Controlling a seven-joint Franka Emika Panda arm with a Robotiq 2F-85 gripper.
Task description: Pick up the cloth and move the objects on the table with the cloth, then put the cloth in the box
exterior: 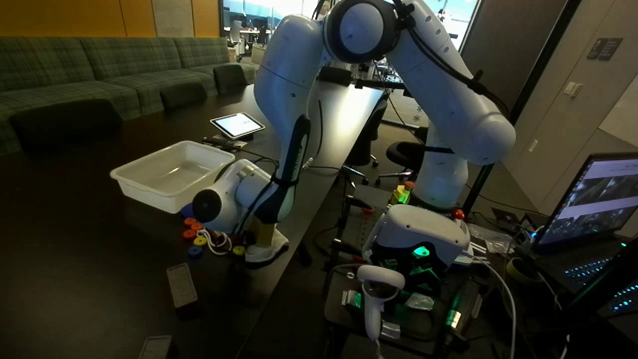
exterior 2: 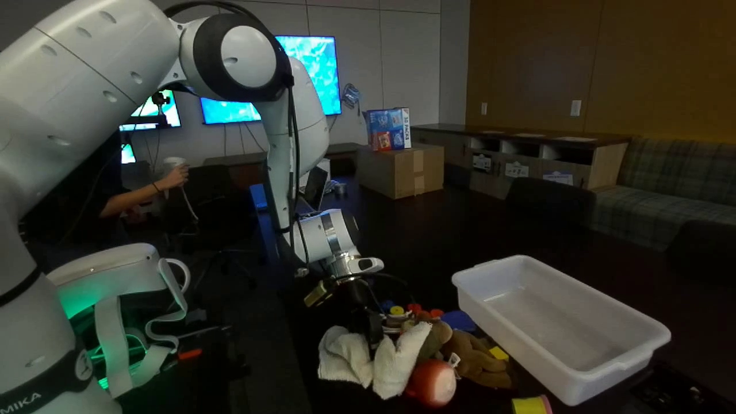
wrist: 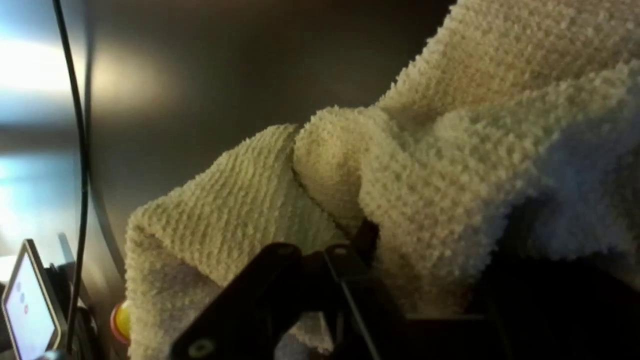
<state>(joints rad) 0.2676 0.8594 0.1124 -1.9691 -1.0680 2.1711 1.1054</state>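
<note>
The arm (exterior: 289, 55) is arching with its elbow high, its forward links slanting steeply down toward the bench (exterior: 89, 279), its wrist bending low. The pincer (wrist: 311, 251) is pointing downward and gripping the cloth (exterior 2: 345, 356), folds bulging on either side. The cloth is draping low near the bench's edge; small colourful objects (exterior: 190, 234) are lying between it and the white box (exterior 2: 552, 322).
</note>
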